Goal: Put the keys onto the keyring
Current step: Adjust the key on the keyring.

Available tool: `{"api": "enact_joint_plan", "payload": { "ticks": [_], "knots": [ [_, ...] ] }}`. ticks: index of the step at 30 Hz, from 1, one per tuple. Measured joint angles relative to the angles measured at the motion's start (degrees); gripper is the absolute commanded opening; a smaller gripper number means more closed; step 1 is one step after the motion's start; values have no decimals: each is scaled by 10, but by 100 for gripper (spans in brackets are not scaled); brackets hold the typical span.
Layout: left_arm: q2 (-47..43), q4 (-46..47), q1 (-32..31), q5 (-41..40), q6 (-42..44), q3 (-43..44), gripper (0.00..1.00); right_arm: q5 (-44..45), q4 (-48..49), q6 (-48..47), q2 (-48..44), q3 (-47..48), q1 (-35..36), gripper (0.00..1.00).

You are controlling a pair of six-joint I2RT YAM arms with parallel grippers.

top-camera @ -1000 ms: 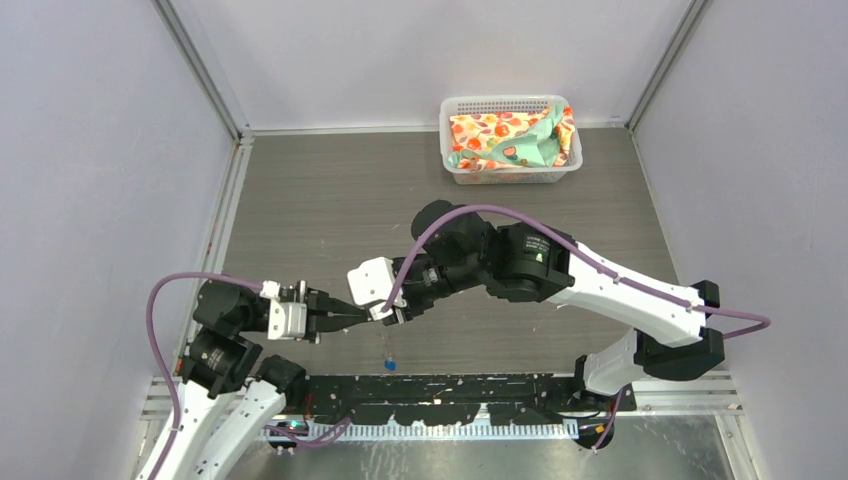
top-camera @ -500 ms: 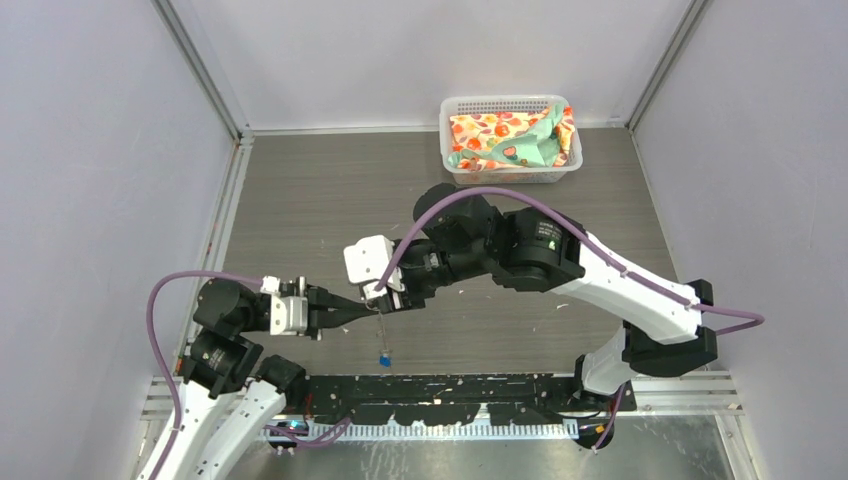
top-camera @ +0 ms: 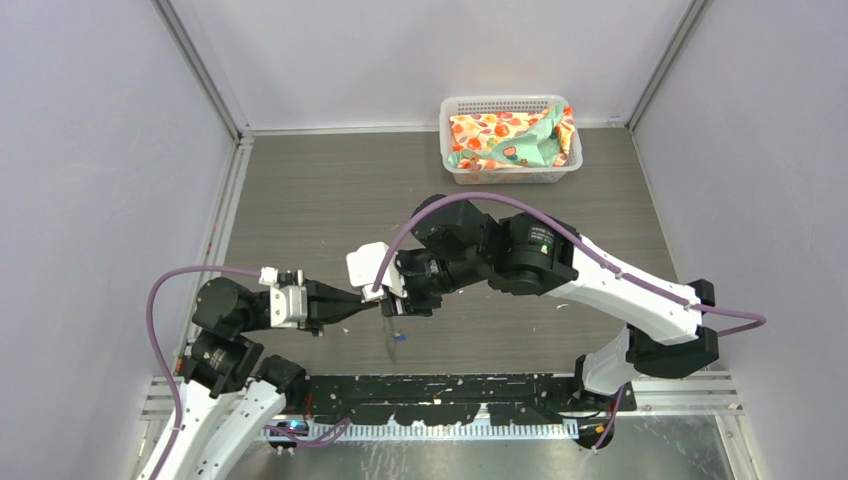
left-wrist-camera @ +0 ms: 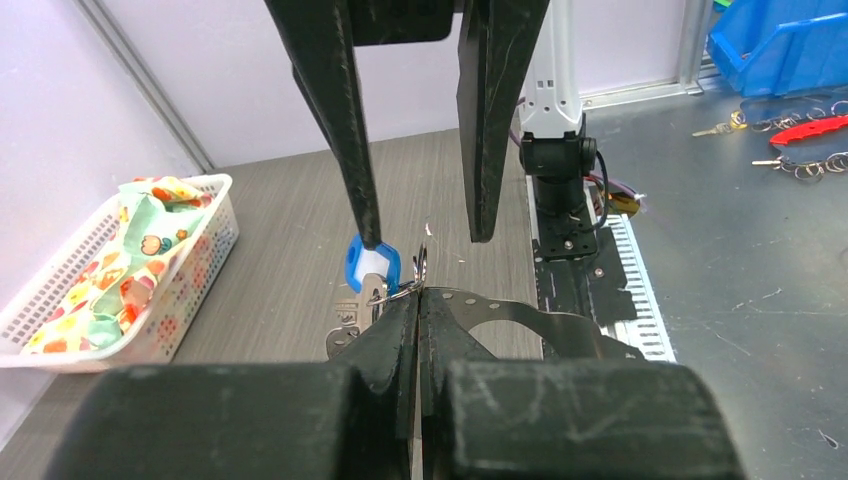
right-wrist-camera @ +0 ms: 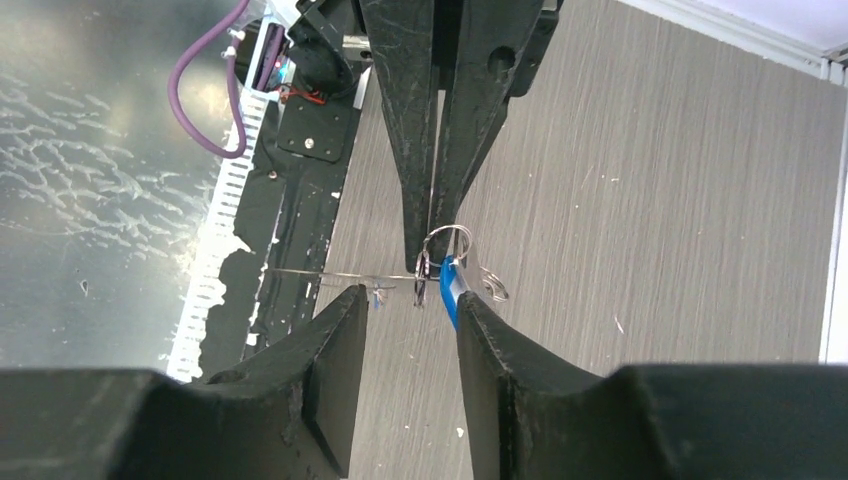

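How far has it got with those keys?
Seemingly done: a first blue key dangles low on the keyring, pinched by the shut left gripper. In hand: a second blue key rests against a finger of the open right gripper at the ring. Left: threading it on; unclear if started.

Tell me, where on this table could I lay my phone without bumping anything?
Bare: the far-left table between the side rail and the basket, and the strip before the basket. Crowded: near middle, where the left gripper and right gripper meet at the keyring.
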Motion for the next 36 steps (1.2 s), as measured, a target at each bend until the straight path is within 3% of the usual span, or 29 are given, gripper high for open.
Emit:
{"api": "enact_joint_plan", "payload": {
  "ticks": [13, 25, 31, 36],
  "knots": [
    [0, 0, 0, -8, 0, 0, 0, 2, 26, -1, 0, -21, 0, 28],
    [0, 0, 0, -8, 0, 0, 0, 9, 34, -1, 0, -22, 0, 1],
    [0, 0, 0, -12, 0, 0, 0, 19, 31, 0, 2, -18, 0, 1],
    [0, -5, 0, -14, 3, 1, 15, 32, 30, 5, 3, -17, 0, 1]
  ]
}}
